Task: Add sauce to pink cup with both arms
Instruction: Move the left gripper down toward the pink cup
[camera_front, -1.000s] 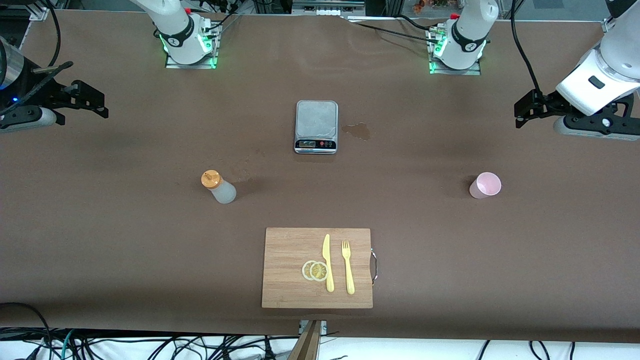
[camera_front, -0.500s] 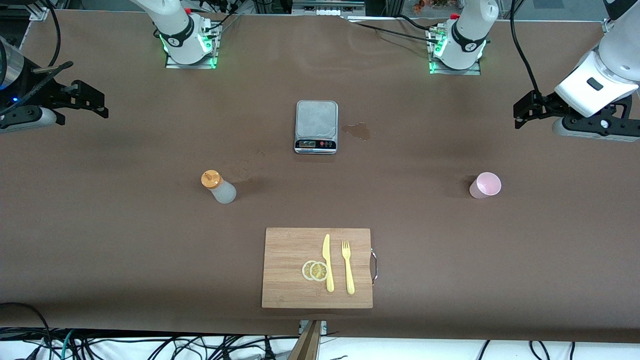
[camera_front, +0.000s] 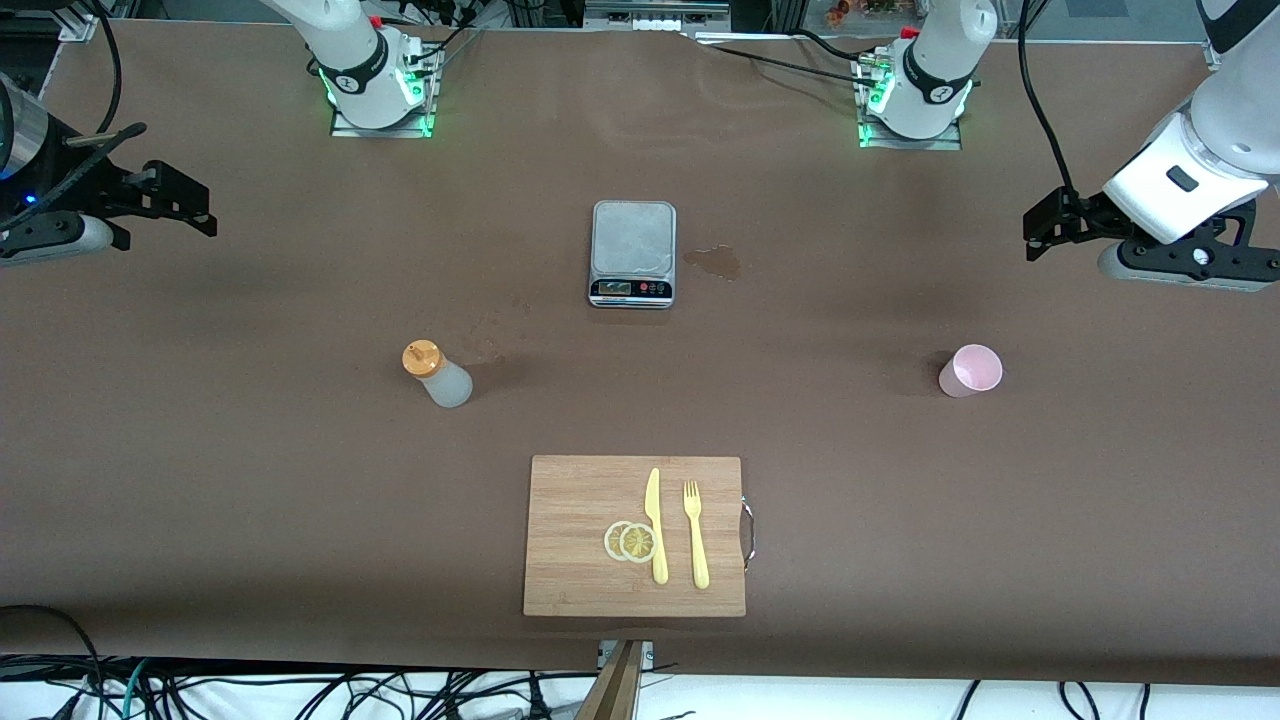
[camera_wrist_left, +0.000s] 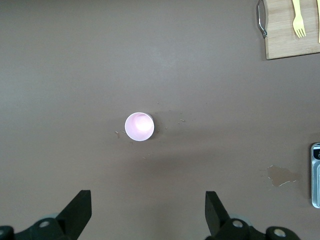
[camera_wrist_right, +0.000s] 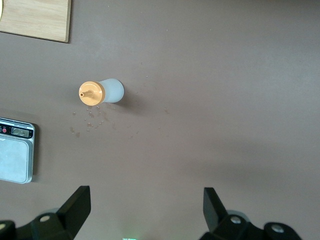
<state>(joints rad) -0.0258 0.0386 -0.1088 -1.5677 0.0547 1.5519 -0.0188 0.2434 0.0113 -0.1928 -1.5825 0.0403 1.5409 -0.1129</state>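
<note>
The sauce bottle (camera_front: 438, 375), frosted white with an orange cap, stands on the brown table toward the right arm's end; it also shows in the right wrist view (camera_wrist_right: 101, 92). The pink cup (camera_front: 971, 371) stands upright and empty toward the left arm's end; it also shows in the left wrist view (camera_wrist_left: 139, 126). My left gripper (camera_front: 1040, 222) hangs open and empty high over the table's left arm's end; its gap shows in the left wrist view (camera_wrist_left: 148, 212). My right gripper (camera_front: 190, 205) hangs open and empty high over the right arm's end; its gap shows in the right wrist view (camera_wrist_right: 146, 210).
A steel scale (camera_front: 632, 253) sits mid-table with a stain (camera_front: 714, 262) beside it. A wooden cutting board (camera_front: 580, 560) lies near the front camera, with a yellow knife (camera_front: 655, 525), a yellow fork (camera_front: 695, 534) and two lemon slices (camera_front: 630, 541).
My left arm has hardly moved. The right arm, bottle and cup have not moved.
</note>
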